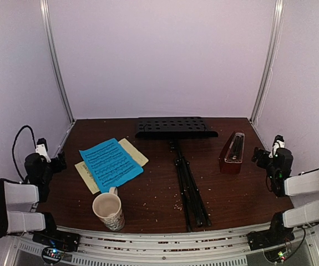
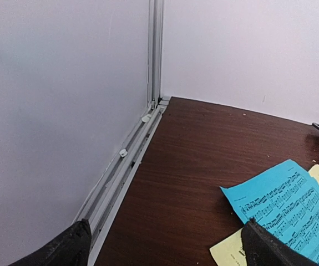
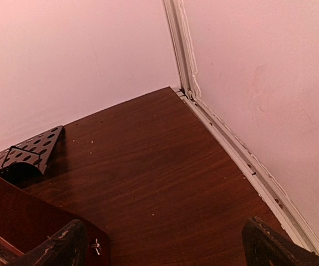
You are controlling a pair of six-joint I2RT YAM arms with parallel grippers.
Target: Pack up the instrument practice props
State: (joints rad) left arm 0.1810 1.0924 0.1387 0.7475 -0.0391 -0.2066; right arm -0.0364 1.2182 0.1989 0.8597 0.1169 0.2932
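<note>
Dark wooden desk (image 1: 153, 188) held the music stand (image 1: 176, 128) lying at centre, music sheets (image 1: 111, 164) left, metronome (image 1: 232, 152) right; left gripper (image 2: 167, 249) and right gripper (image 3: 167, 246) stood spread, empty.

Pretty clearly a robotics lab test cell I'm driving here, not anyone's music room. The worktop (image 1: 153, 183) is a dark wood-look board, boxed in on three sides by plain pale panels (image 1: 159, 55), with aluminium posts (image 1: 56, 66) in the back corners. A slotted metal rail (image 1: 165, 244) runs along the near edge and the left arm (image 1: 15, 205) and right arm (image 1: 309, 194) sit at its ends. There's also a loose black cable (image 1: 16, 144) and a small lit circuit board (image 1: 51, 254). The only homey bits are a music stand (image 1: 176, 127) lying flat, some music sheets (image 1: 110, 164), a metronome (image 1: 232, 152) and a mug (image 1: 109, 209), with pale crumbs scattered on the wood.
</note>
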